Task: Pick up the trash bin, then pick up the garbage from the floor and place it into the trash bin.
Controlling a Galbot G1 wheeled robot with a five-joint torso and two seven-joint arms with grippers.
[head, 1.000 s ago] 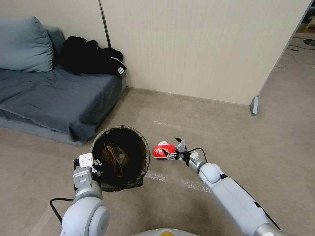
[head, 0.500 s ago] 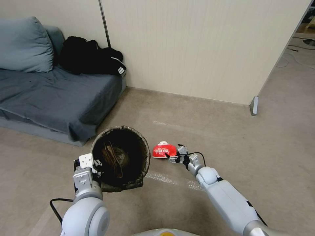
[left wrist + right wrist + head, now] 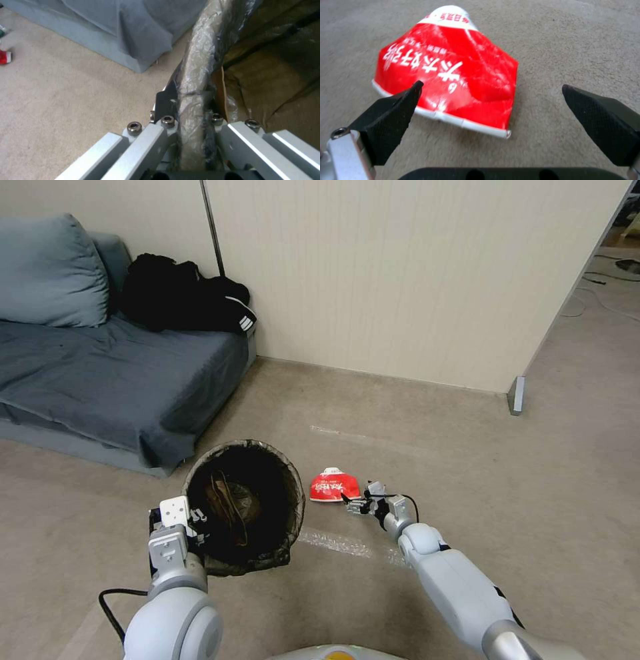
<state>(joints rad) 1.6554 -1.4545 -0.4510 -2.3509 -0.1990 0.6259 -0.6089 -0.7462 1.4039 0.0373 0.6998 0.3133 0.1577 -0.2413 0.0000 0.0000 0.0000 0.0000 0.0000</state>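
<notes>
The crumpled red snack wrapper with white lettering (image 3: pixel 446 75) lies on the beige carpet (image 3: pixel 467 460), just beside the round bin lined with a dark plastic bag (image 3: pixel 243 503); it looks light, thin, crinkly and probably slippery, so pinching its raised fold or sealed white edge seems safest. The right gripper (image 3: pixel 490 100) sits low with fingers spread around its near edge, not touching. The left gripper (image 3: pixel 188 117) is clamped on the bin's bag-covered rim. Counted: one wrapper, one bin
</notes>
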